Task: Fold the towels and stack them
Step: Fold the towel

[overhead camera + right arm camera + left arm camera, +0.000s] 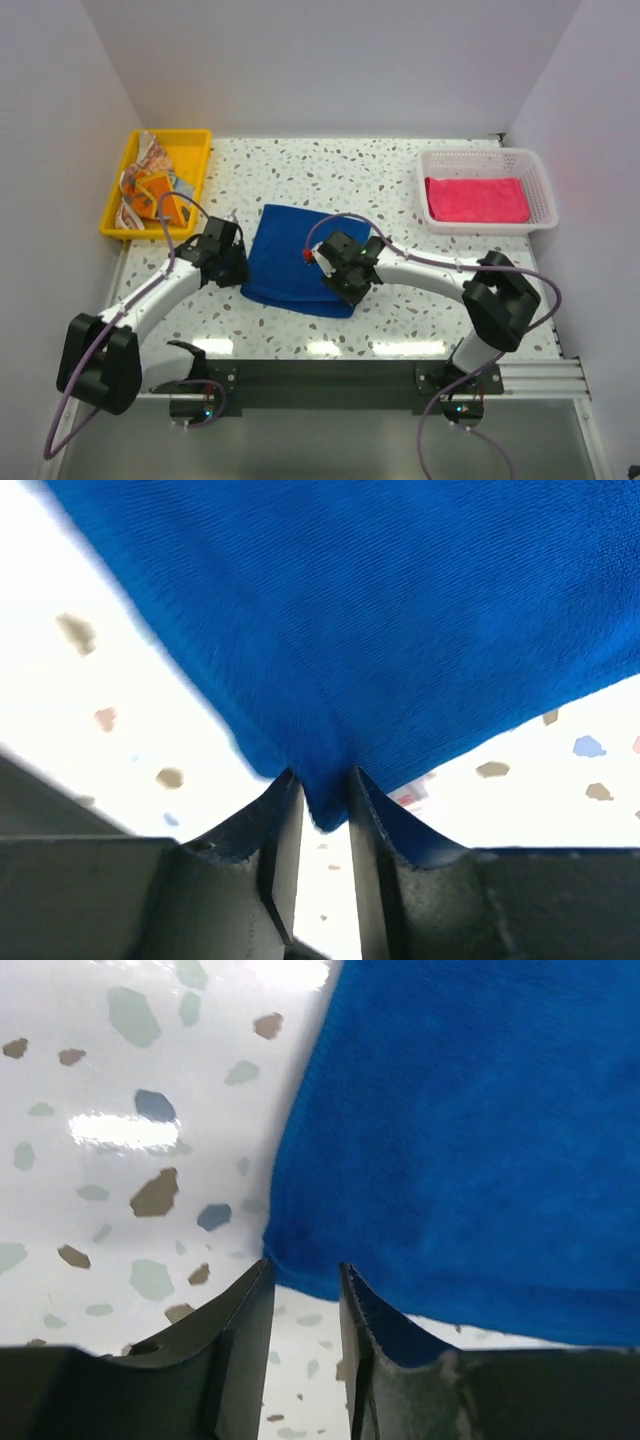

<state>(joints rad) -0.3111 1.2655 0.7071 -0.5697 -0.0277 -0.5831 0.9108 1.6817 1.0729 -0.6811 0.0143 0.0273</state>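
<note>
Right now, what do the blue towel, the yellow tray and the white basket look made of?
Blue towel: soft fabric, probably microfibre or terry; the wrist views show a fine fuzzy weave, matte, and it drapes. Yellow tray: looks like moulded plastic, smooth and slightly glossy, with a uniform rim. White basket: likely plastic too, its walls a regular moulded mesh; finish is hard to judge from here.

White speckled terrazzo tabletop (pixel 380 185), glare patches near front edge; plain pale walls (pixel 330 60) enclosing three sides.
</note>
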